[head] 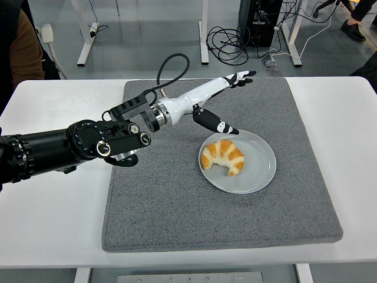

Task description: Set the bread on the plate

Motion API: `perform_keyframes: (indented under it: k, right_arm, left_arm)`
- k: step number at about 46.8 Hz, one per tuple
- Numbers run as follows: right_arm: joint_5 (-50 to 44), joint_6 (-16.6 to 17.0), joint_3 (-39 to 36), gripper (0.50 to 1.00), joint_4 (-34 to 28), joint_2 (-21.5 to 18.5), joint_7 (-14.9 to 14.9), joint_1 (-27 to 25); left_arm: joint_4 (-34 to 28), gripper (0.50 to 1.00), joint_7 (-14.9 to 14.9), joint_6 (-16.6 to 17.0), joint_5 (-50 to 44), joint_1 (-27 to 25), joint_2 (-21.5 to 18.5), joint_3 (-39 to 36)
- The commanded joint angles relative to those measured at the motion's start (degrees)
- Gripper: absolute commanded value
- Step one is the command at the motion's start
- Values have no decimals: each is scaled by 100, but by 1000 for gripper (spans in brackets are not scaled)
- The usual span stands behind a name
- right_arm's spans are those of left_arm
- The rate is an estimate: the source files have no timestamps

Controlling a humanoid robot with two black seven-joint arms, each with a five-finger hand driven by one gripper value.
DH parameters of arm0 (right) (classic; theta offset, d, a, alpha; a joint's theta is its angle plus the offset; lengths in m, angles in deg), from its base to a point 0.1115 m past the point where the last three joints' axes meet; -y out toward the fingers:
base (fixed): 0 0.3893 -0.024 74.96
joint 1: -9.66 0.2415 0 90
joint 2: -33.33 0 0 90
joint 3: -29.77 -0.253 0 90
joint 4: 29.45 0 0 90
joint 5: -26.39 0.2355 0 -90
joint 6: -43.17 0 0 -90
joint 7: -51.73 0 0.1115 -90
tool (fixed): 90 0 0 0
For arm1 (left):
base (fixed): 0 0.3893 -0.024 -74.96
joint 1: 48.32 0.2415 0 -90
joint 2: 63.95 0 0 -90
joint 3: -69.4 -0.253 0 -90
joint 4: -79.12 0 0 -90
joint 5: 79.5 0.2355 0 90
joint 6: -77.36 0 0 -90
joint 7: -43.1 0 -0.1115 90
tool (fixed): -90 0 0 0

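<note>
At the far left a person (pixel 23 47) in a brown sleeve shows at the picture's top corner, beyond the white surface (pixel 53 200) and clear of the work. The black left arm (pixel 70 147) comes in from the left edge and reaches diagonally over the grey mat (pixel 159 218), which covers the middle of the surface and probably gives things a soft, non-slip bed. A black cable (pixel 168 73) loops up from the wrist.

The left hand (pixel 218 97) is raised above the mat's far part, fingers spread wide and straight, thumb hanging down toward the plate, holding nothing. It is apart from the bread, so nothing is gripped.

Just below the thumb sits the round grey plate (pixel 259 171), lying flat on the mat. The croissant (pixel 224 158) lies on the plate's left half, curved, with 1 tip pointing toward the near edge. It looks settled, so by my judgement the placing is done and only clearing the arm away remains.

The right arm is not visible anywhere.
</note>
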Motion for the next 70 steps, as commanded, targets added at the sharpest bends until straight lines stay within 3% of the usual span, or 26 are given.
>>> perform_keyframes:
  k: [1, 18, 45, 60, 70]
  right_arm:
    - [0, 0, 0, 1000, 0, 0, -5, 1]
    - [0, 0, 0, 1000, 0, 0, -5, 1]
    - [0, 0, 0, 1000, 0, 0, -5, 1]
    - [0, 9, 0, 1000, 0, 0, -5, 1]
    - [0, 0, 0, 1000, 0, 0, 4, 1]
  left_arm:
    - [161, 965, -2, 0, -73, 31, -4, -1]
    - [530, 963, -19, -70, -626, 285, -119, 385]
    - [1137, 963, -98, -1362, -1734, 610, -400, 1203]
    - [1145, 963, -573, -1924, -2051, 892, -602, 1905]
    - [1145, 963, -1100, -2101, -2156, 1085, -769, 2573]
